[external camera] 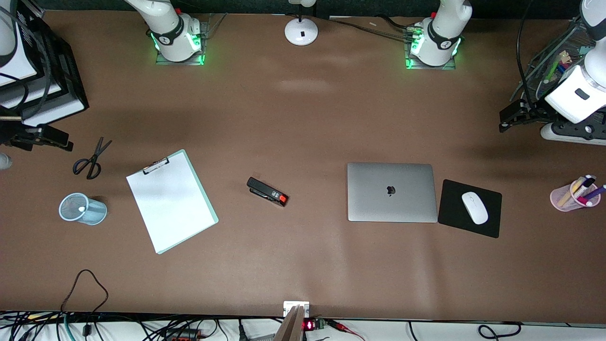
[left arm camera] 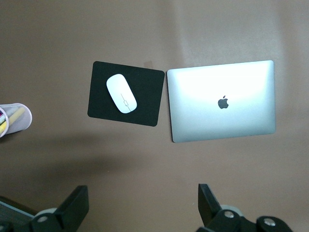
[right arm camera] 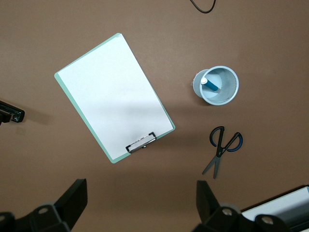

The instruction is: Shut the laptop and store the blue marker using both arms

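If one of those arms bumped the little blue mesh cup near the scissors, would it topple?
Probably. The blue mesh cup looks thin-walled and light, holding only the blue marker, so a nudge would likely slide or tip it. Being round, it might roll toward the scissors once down. The marker would probably spill out.

- I see black scissors [external camera: 90, 160] near the table edge at the right arm's end.
- My clipboard [external camera: 171, 200] with white paper lies askew beside them, toward mid-table.
- A black stapler [external camera: 267, 191] sits mid-table.
- A white mouse [external camera: 474, 207] rests on its black pad [external camera: 487, 226].
- A pink pen cup [external camera: 574, 195] stands by the left arm's end edge.
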You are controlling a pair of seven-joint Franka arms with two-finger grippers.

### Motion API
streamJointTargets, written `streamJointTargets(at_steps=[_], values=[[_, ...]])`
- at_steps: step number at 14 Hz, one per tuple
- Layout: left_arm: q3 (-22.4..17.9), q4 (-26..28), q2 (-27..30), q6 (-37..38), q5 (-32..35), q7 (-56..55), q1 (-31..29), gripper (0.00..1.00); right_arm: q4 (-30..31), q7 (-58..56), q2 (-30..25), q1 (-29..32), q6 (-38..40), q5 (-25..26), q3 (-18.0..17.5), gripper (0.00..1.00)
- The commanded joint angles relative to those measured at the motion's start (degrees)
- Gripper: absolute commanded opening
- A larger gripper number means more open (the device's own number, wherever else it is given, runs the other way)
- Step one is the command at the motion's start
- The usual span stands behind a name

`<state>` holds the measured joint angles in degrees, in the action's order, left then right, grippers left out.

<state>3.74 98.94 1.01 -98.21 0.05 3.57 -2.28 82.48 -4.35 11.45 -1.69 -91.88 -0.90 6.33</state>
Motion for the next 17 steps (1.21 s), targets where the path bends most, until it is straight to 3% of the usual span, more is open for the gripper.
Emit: streamJointTargets(at_steps=[1, 5, 17], values=[[-0.1, -0.9, -0.3, 0.1, 0.0, -0.3, 0.0, 1.0, 3.1, 1.2, -2.7, 0.2, 0.0, 0.1, -0.4, 1.0], [-0.1, -0.9, -0.3, 0.1, 0.0, -0.3, 0.0, 1.0, 8.1, 0.6, -6.2, 0.4, -1.8, 0.6, -0.2, 1.0], [-0.1, -0.9, -0.3, 0.6, -0.1, -0.3, 0.0, 1.0, 7.6, 1.1, -7.0, 0.2, 0.5, 0.5, -0.3, 1.0]])
